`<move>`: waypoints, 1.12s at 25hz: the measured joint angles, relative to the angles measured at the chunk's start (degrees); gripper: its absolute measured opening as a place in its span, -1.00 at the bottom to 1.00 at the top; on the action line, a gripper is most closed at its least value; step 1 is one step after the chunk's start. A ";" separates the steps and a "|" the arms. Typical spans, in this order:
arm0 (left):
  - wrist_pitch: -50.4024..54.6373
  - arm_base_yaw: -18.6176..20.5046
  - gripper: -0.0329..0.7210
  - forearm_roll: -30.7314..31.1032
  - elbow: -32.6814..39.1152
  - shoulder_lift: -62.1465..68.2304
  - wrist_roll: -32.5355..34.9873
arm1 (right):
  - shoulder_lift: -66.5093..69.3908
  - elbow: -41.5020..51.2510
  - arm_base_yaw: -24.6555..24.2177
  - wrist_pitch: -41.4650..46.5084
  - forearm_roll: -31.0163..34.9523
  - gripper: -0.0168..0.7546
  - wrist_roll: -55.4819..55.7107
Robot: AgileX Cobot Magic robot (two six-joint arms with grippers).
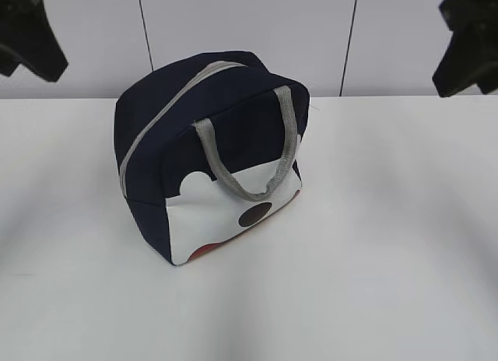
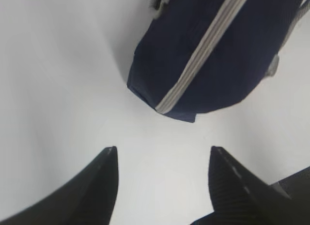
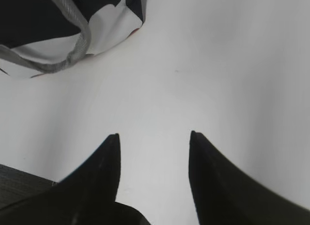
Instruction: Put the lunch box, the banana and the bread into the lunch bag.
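left end effector (image 2: 162, 174): spread, empty | right end effector (image 3: 154, 159): spread, empty | lunch bag (image 1: 210, 155): zipped, untouched

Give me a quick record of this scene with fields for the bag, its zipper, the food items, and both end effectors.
bag: lunch bag standing on the white table, alone
zipper: grey zipper looks closed along the visible stretch
handle: grey strap hanging down the front panel
lunch box, banana, bread: none visible in any view
left end effector: open, empty, above bare table near the bag's end
right end effector: open, empty, above bare table beside the bag
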 joint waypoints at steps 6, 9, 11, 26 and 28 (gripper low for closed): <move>0.00 0.00 0.25 0.23 10.40 -9.60 -2.23 | -11.05 8.04 0.00 0.12 -3.05 -0.02 -0.21; 0.00 0.00 0.25 1.61 14.95 -14.48 -3.24 | -16.50 11.84 0.00 0.22 -5.04 -0.02 -0.21; 0.00 0.00 0.25 2.41 17.71 -17.61 -3.57 | -20.44 14.36 0.00 0.25 -5.63 -0.02 -0.21; 0.23 0.00 0.24 4.67 34.89 -44.27 -3.91 | -49.64 30.38 0.00 1.20 -6.78 -0.02 -0.21; 0.23 0.00 0.24 6.00 36.58 -47.86 -3.91 | -53.38 32.56 0.00 1.29 -7.16 -0.02 -0.21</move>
